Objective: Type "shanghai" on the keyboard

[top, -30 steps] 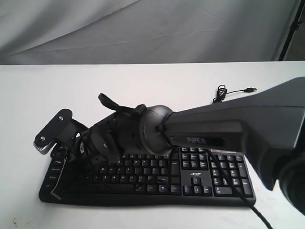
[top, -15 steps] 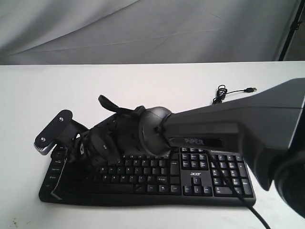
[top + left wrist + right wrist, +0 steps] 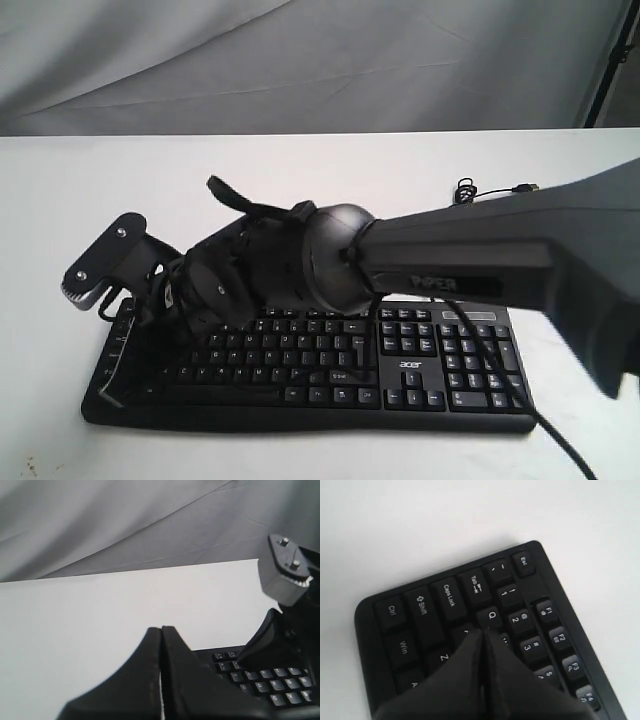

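As the right hand [image 3: 482,636], pinched shut, hangs near Q [image 3: 492,615] on the keyboard [image 3: 420,609], it likely must keep rising and move to a farther letter.

Black keyboard [image 3: 400,370] — flat on the white table [image 3: 300,170] — white legends.

keyboard [image 3: 420,370] left keys hidden under right arm [image 3: 470,260] | arm cut by right edge | cable [image 3: 565,450] exits bottom edge | right claw [image 3: 484,635] tips cover the key beside Q key [image 3: 492,615] (legend unreadable) | left claw [image 3: 161,632] base cropped
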You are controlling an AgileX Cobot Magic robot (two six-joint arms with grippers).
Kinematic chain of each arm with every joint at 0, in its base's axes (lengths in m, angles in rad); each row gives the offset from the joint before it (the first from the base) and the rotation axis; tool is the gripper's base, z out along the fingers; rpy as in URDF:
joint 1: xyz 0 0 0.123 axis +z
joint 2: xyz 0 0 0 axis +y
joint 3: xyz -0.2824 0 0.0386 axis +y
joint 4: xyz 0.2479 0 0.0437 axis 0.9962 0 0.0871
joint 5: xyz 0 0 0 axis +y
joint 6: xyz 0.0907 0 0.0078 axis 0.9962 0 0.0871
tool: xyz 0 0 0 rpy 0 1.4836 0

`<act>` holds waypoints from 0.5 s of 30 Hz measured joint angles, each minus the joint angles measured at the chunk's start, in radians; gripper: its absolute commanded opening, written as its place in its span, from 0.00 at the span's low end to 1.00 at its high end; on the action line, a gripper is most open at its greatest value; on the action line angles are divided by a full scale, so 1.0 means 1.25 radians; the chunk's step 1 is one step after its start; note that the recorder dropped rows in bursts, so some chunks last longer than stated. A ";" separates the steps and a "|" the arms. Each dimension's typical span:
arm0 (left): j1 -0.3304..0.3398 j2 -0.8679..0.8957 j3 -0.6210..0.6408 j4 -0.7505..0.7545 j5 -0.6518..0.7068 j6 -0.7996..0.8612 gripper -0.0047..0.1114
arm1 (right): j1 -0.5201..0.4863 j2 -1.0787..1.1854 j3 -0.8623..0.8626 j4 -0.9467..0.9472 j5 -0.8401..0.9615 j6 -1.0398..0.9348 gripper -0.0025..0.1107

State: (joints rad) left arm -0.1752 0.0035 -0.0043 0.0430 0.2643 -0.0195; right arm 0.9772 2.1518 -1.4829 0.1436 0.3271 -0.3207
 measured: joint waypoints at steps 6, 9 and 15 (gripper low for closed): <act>0.000 0.000 0.000 0.000 0.000 0.000 0.04 | -0.030 -0.090 0.109 -0.007 -0.014 0.014 0.02; 0.000 0.000 0.000 0.000 0.000 0.000 0.04 | -0.056 -0.123 0.199 -0.003 -0.063 0.020 0.02; 0.000 0.000 0.000 0.000 0.000 0.000 0.04 | -0.065 -0.129 0.269 0.004 -0.127 0.024 0.02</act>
State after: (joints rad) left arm -0.1752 0.0035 -0.0043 0.0430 0.2643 -0.0195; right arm 0.8966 1.9902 -1.1463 0.1490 0.1684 -0.2910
